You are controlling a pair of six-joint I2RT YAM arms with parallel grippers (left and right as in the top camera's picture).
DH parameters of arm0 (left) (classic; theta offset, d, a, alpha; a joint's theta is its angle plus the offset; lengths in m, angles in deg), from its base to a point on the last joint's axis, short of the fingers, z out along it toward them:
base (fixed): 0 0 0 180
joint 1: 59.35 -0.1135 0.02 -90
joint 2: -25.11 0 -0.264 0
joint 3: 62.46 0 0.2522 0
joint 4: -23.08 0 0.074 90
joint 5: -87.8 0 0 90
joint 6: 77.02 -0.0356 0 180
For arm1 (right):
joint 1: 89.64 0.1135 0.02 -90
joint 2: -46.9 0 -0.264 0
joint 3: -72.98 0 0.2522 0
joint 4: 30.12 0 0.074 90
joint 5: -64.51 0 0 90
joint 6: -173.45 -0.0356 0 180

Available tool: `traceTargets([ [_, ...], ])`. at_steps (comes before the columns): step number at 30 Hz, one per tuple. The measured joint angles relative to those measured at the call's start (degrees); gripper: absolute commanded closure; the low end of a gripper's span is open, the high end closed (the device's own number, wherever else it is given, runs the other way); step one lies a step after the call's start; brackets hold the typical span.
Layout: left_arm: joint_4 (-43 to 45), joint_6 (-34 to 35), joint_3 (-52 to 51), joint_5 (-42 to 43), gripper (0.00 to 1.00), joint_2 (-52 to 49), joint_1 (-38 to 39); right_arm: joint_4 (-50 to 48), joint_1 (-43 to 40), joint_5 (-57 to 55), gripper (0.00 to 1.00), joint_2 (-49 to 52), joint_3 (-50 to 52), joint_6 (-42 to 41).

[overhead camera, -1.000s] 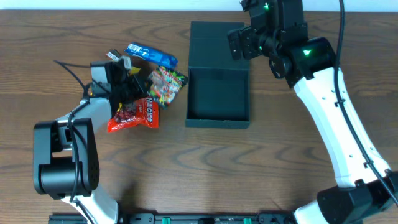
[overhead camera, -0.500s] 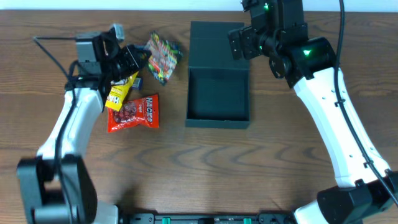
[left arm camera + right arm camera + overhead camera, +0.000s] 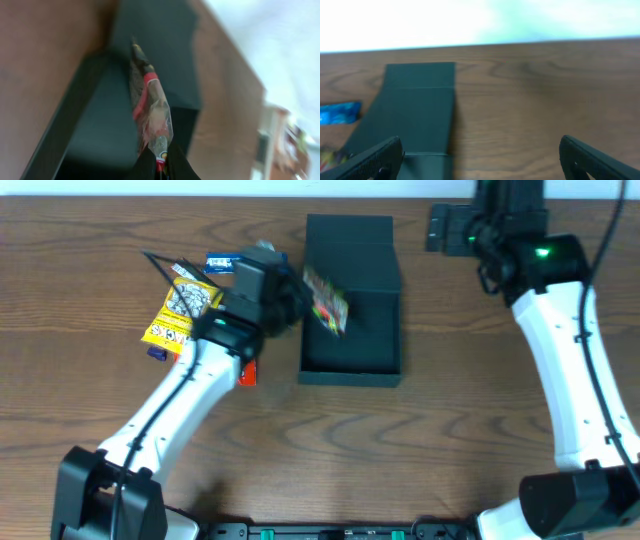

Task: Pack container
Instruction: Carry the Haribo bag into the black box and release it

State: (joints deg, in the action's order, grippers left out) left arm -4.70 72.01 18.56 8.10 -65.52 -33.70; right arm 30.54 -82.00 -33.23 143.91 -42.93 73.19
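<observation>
Your left pincer [image 3: 160, 167] is squeezed shut on the end of a shiny, many-coloured candy packet [image 3: 150, 110]. The packet hangs over the open dark teal-black cardboard box [image 3: 350, 348], which sits in the middle of the brown wooden tabletop [image 3: 450, 400]. Your right pincer [image 3: 482, 157] is spread wide and holds nothing. It hovers near the box's flap lid. A yellow packet [image 3: 180, 315] and a blue packet [image 3: 222, 262] lie left of the box.

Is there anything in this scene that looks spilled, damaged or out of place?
Nothing stands out. The left gripper holds a colourful packet above the open container. The yellow packet and blue packet lie askew on the table, but nothing is spilled.
</observation>
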Motion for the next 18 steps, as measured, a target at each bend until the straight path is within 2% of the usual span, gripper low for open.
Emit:
traceTargets([
  [3, -2.3, 7.0, 0.0, -6.7, 0.94, -0.1, 3.4, 0.2, -2.3, -0.1, 0.01, -0.1, 0.0, -0.9],
  [7, -2.1, 12.6, 0.0, -11.3, 0.94, -0.1, 6.6, 0.1, -3.8, 0.3, 0.01, -0.4, 0.0, -1.3],
  [12, -0.2, 14.9, 0.0, -12.2, 0.94, -1.4, 9.7, 0.0, -4.4, 1.1, 0.01, -0.4, 0.0, -1.3],
  [18, 1.0, 13.5, 0.0, -9.3, 0.94, -2.7, 10.2, 0.4, -5.1, 1.8, 0.01, -0.4, 0.0, -1.3],
])
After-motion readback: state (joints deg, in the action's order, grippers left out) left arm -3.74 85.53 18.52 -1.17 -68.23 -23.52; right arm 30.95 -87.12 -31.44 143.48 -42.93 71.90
